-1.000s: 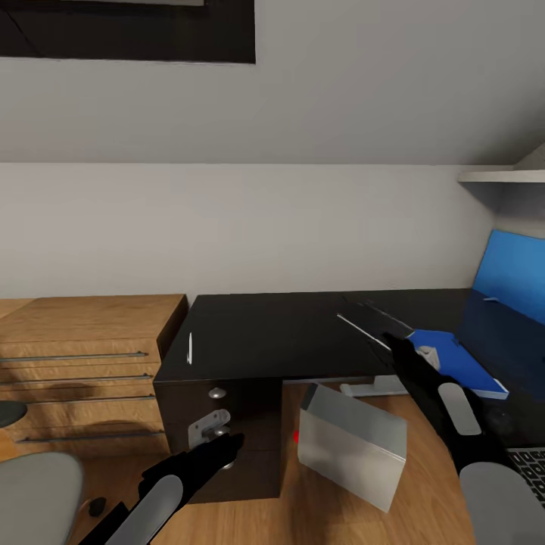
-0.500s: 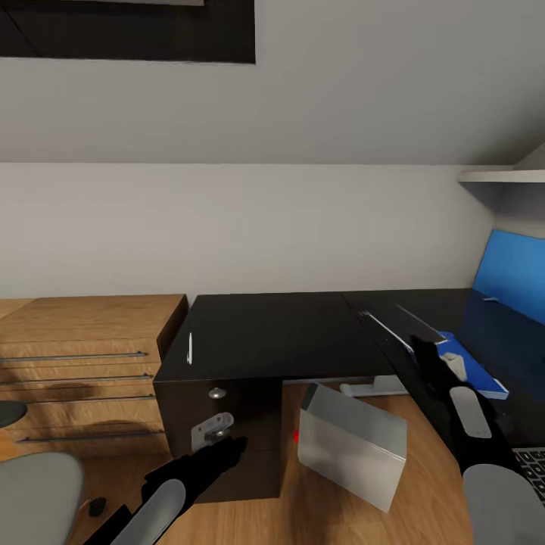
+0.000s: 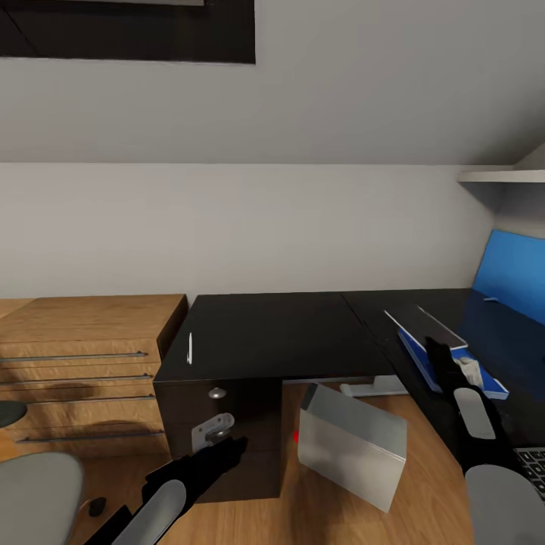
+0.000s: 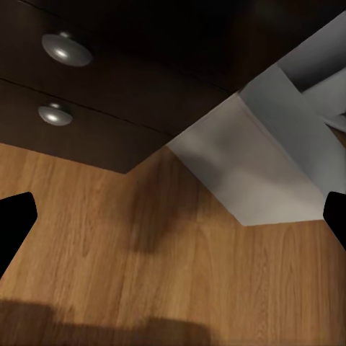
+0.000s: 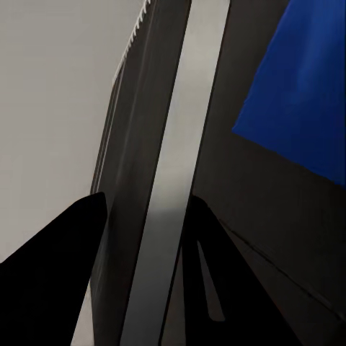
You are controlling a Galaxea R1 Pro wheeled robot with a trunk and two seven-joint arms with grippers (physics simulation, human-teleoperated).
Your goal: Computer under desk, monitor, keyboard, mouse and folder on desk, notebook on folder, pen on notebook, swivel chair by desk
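The right gripper [image 3: 440,356] is clamped on the notebook [image 3: 424,325], held tilted just above the folder [image 3: 484,375] on the bench [image 3: 280,333]. The left gripper [image 3: 227,446] hangs spread and empty before the bench drawers. The pen [image 3: 190,347] lies near the bench's end; the computer [image 3: 352,443] stands under the bench.

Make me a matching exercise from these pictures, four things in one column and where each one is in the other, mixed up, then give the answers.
Things:
1. pen
2. notebook
3. computer
4. folder

Places:
A. on the wooden floor under the desk, tilted
B. held in the right gripper, above the folder
C. lying alone near the desk's left edge
D. flat on the desk's right part, below the notebook

Pairs: 1-C, 2-B, 3-A, 4-D
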